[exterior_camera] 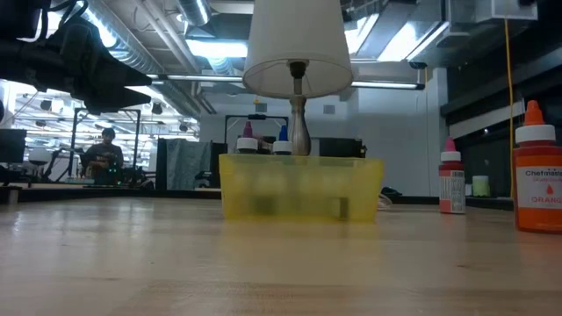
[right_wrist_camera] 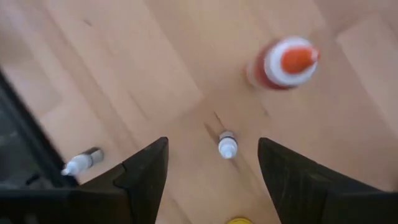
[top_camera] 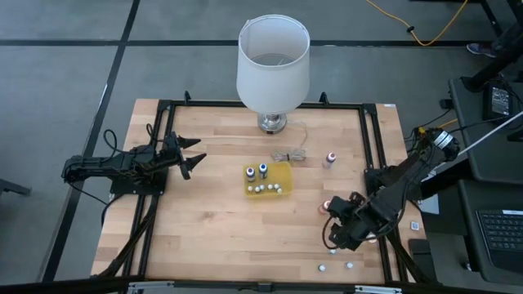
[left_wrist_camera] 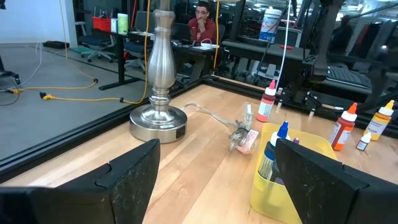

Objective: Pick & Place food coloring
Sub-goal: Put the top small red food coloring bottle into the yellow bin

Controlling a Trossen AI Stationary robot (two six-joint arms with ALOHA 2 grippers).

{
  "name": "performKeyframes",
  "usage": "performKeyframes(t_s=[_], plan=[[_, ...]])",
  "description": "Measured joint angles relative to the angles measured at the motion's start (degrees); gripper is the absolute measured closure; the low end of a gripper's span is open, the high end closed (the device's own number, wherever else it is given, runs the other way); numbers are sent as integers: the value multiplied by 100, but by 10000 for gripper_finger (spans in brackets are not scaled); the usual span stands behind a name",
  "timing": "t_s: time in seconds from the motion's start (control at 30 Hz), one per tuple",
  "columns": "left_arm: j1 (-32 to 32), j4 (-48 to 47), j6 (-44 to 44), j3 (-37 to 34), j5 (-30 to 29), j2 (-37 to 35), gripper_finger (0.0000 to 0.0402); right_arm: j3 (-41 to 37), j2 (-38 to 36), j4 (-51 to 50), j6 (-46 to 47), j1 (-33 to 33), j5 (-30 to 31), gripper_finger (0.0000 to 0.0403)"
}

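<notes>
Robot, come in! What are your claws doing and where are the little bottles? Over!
Right gripper open, above a small white-capped bottle. Left gripper open, waiting left of the yellow tray. Orange-capped bottle stands nearby, not blocking.

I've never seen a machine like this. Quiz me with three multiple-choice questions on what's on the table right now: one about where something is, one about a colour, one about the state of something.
1. Where does the yellow tray sit?
A. Near the table's middle, in front of the lamp
B. At the table's left edge
C. Under the right arm

2. What colour is the top of the bottle seen from above, just ahead of the right tool?
A. Green
B. Orange
C. Black

3. What state is the right tool in?
A. Clamped on a bottle
B. Open and empty, a tiny white-capped bottle on the table in line with its gap
C. Resting inside the tray

Answers: 1 A, the high view shows the tray centred before the lamp. 2 B, the right wrist view shows an orange tip. 3 B, its fingers stand apart with nothing between them.
</notes>
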Motion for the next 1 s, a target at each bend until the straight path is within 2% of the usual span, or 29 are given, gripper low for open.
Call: performKeyframes(t_s=[0.43,0.73,1.0], plan=[[0,-2,2,0,0,0,91,-1302,-17,1102,1226,60,-52,166],[2,-2,0,0,0,0,90,-1815,11,2053,1345,58,-217,185],[0,-2,2,0,0,0,89,-1843,202,2077,1334,101,-306,186]])
